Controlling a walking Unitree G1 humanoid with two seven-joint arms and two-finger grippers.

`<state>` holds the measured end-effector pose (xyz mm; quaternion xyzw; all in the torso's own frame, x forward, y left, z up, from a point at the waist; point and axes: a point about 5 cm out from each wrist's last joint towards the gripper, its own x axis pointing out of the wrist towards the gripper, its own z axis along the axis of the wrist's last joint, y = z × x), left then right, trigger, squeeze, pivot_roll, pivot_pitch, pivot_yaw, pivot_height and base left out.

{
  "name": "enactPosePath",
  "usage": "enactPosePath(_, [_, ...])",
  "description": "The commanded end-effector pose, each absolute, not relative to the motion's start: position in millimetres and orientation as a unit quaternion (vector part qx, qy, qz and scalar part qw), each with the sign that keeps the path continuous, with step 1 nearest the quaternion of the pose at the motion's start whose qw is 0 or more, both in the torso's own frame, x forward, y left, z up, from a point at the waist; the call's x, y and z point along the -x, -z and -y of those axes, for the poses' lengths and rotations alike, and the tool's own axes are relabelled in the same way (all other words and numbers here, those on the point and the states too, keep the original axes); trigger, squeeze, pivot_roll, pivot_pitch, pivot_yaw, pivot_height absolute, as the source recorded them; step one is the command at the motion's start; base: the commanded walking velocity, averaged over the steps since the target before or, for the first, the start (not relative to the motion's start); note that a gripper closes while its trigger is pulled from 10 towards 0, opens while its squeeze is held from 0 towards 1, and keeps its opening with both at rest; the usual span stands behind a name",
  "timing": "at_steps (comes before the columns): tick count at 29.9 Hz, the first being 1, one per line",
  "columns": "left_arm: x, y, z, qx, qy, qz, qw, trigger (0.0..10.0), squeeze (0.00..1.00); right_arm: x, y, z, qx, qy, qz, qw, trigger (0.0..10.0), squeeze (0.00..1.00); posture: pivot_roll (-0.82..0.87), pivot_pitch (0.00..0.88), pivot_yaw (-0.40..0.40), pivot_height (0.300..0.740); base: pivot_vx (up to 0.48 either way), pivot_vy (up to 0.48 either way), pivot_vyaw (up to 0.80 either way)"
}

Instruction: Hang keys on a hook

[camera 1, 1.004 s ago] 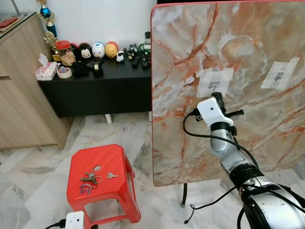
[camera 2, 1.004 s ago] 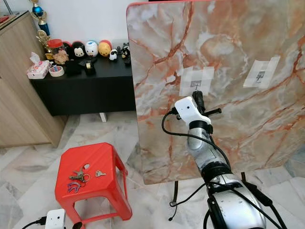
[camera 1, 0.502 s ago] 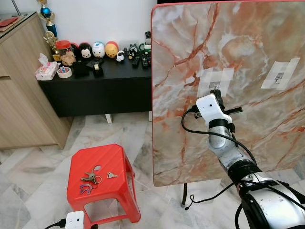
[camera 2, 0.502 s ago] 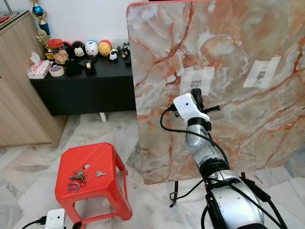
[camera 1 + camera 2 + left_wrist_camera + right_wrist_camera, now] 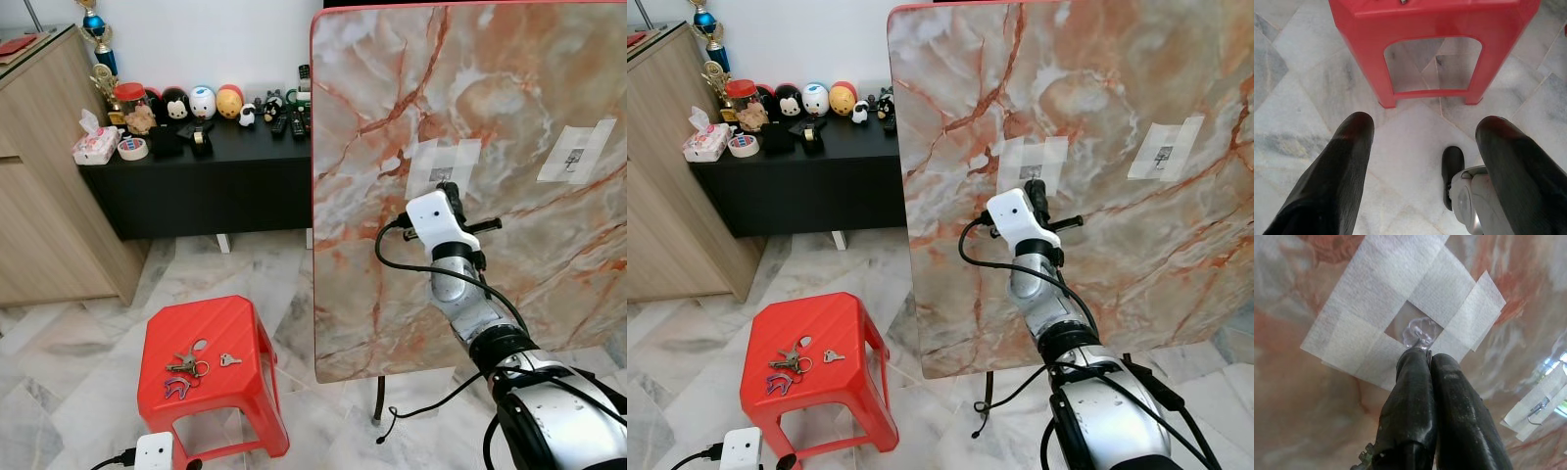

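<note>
The left gripper (image 5: 1420, 161) hangs low over the marble floor (image 5: 1298, 93) with its jaws wide apart, just before the red stool (image 5: 211, 357). On the stool's seat lie the keys (image 5: 186, 367), with a single loose key (image 5: 229, 360) beside them. Farther off, the right gripper (image 5: 1422, 355) is raised against the upright marble panel (image 5: 392, 98), jaws pressed together with something thin pinched at the tips, which touch the clear hook (image 5: 1419, 333) taped there. A second taped hook (image 5: 574, 155) sits to the right.

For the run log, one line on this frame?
right gripper: shut, tips at clear hook | left gripper: open, idle | keys: on red stool
</note>
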<state>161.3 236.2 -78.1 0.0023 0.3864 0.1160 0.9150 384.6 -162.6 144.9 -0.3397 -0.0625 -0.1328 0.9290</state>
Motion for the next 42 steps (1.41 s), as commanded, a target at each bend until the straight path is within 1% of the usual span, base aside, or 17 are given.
enactPosePath(1, [-160.0,79.4,-235.1,0.002,-0.121,-0.392,0.912,10.0,0.00,-389.2,-155.3,164.5,0.336,0.144,0.069,0.928,10.0,0.00,0.02,0.000,-0.002,0.740,0.000,0.000,0.00])
enactPosePath(23, [-160.6,78.5,-236.6,0.001,-0.124,-0.388,0.913,10.0,0.00,-392.2,-158.0,163.1,0.334,0.135,0.060,0.931,10.0,0.00,0.03,0.000,-0.001,0.740,0.000,0.000,0.00])
enactPosePath(42, [-161.9,77.6,-238.6,0.002,-0.128,-0.387,0.913,10.0,0.00,-393.6,-155.1,153.0,0.341,0.091,0.050,0.934,10.0,0.00,0.03,0.000,-0.002,0.740,0.000,0.000,0.00])
